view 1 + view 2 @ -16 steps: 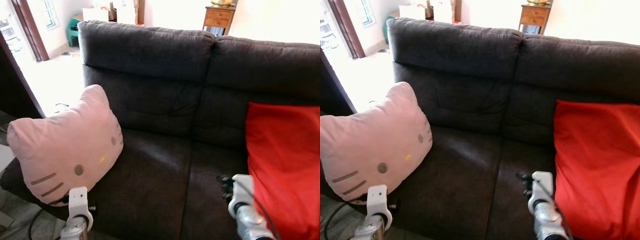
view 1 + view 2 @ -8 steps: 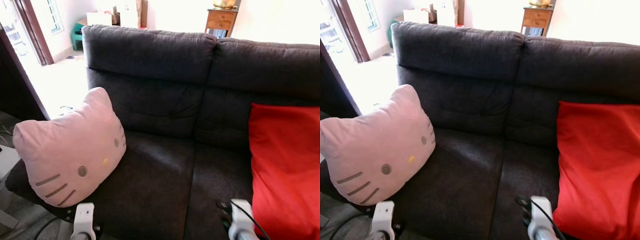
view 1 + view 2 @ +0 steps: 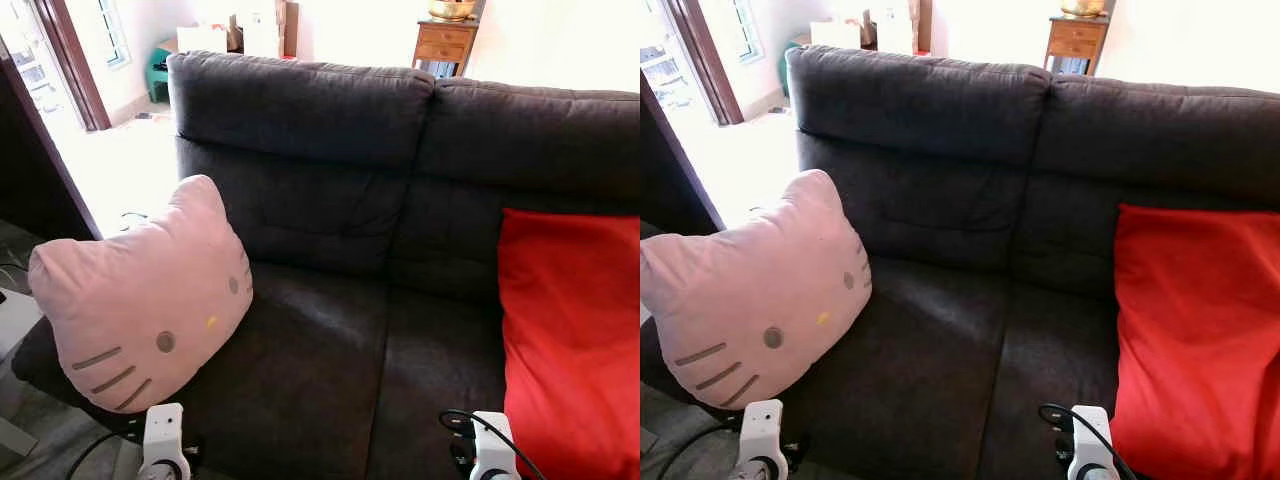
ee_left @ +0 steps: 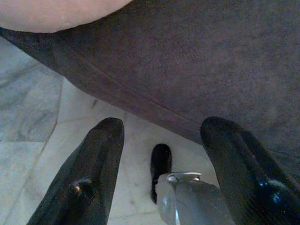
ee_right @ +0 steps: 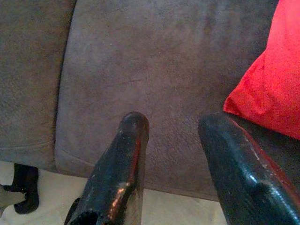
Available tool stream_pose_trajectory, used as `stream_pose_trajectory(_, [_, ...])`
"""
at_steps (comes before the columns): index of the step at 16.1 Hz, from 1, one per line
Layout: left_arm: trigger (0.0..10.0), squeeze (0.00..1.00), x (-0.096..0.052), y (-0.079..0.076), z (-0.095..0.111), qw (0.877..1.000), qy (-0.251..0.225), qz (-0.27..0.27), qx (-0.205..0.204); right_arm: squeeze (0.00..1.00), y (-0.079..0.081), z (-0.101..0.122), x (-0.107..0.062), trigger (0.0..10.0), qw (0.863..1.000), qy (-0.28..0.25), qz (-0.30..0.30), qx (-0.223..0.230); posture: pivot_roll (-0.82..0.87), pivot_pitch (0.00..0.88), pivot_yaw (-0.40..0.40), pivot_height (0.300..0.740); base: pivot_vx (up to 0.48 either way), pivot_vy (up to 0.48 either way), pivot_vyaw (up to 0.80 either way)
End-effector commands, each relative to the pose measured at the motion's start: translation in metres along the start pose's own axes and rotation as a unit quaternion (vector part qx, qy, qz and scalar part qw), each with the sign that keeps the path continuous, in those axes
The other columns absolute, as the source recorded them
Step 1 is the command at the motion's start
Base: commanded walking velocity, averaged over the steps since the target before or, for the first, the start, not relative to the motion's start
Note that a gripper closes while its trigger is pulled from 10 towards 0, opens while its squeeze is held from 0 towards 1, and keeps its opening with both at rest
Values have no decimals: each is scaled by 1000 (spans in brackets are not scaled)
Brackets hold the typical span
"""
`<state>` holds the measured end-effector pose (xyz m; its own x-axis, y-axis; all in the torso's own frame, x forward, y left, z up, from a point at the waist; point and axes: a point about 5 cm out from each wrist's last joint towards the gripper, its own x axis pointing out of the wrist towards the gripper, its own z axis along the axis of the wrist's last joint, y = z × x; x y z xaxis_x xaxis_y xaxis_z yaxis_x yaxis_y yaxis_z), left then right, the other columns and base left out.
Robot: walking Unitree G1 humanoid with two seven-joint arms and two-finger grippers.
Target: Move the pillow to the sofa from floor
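The pink cat-face pillow (image 3: 140,295) overhangs the dark sofa (image 3: 330,350) seat's left edge; a red pillow (image 3: 570,340) sits right; both left claw (image 4: 161,145) and right claw (image 5: 171,140) spread, empty

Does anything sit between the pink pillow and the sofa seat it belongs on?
Nothing visible does. The pink pillow already rests on the left end of the sofa, with the red pillow at the far right.

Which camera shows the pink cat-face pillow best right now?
Left eye view: the pink pillow sits whole on the sofa. Right eye view clips its left edge. Left wrist view catches just a pink sliver.
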<state>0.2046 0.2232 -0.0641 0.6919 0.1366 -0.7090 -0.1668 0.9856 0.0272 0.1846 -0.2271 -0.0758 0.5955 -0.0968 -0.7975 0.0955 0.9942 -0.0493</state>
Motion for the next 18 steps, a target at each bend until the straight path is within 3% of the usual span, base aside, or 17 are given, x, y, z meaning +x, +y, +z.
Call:
stream_pose_trajectory(1, [10000,0,2,-2,5,1000,-3,-6,4,0,-2,3,0,10000,1000,-10,2,5,88,0,-69,740,0,0,0])
stream_pose_trajectory(6, [10000,0,4,1,17,1000,-20,3,19,0,-3,-1,-1,10000,1000,-6,18,-13,86,0,-85,740,0,0,0])
stream_pose_trajectory(8, [10000,0,6,-4,25,1000,-22,-15,5,0,-2,-3,-2,10000,999,3,27,-24,79,0,-89,740,0,0,0])
stream_pose_trajectory(10, [10000,0,7,-18,21,998,10,-61,33,0,-2,-5,-2,10000,999,6,32,-26,76,0,-86,740,0,0,0])
stream_pose_trajectory(12, [10000,0,7,-25,20,995,9,-73,68,0,-1,-3,-1,10000,999,6,31,-22,65,1,-77,740,0,0,0])
stream_pose_trajectory(18, [10000,0,9,-28,31,995,-12,-87,56,0,-5,4,-1,10000,1000,-8,13,-6,22,0,-34,740,0,0,0])
